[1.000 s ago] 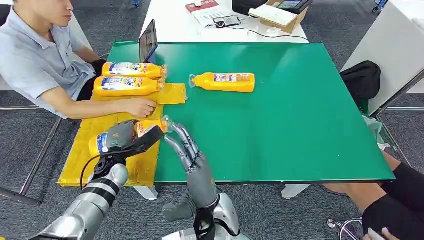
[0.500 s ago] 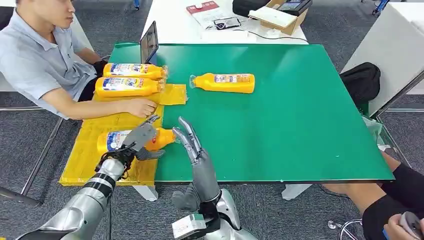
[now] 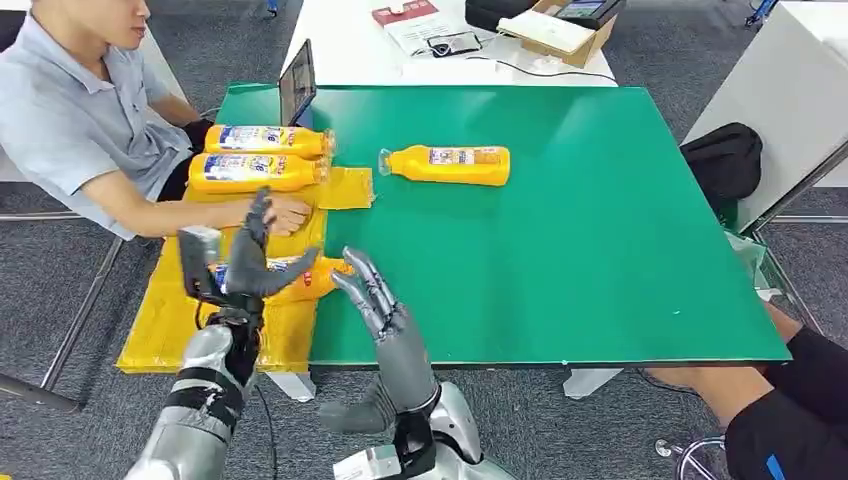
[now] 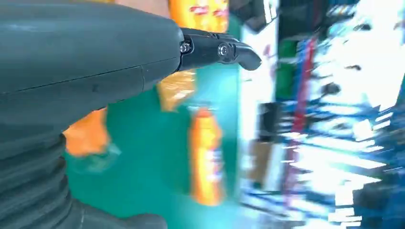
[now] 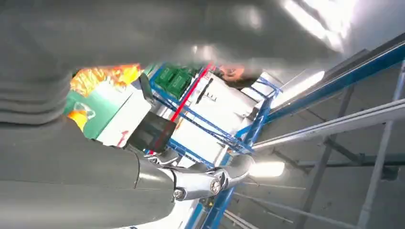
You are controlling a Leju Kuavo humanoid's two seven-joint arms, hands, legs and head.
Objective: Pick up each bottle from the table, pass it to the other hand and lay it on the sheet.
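Yellow sheet (image 3: 170, 300) at the green bench's (image 3: 600, 260) left edge carries three orange bottles lying flat: two at the far end (image 3: 262, 140) (image 3: 250, 172), and a near bottle (image 3: 300, 278) behind our left hand (image 3: 250, 265), whose fingers are spread and empty. Our right hand (image 3: 375, 300) stands beside it, fingers straight and apart, empty. A fourth bottle (image 3: 450, 164) lies on the bench. A person's hand (image 3: 285, 212) rests on the sheet.

orange bottles (image 3: 448, 164) with blue-and-white labels, a yellow sheet (image 3: 170, 310), a green desk (image 3: 600, 230), grey hand (image 3: 385, 305)
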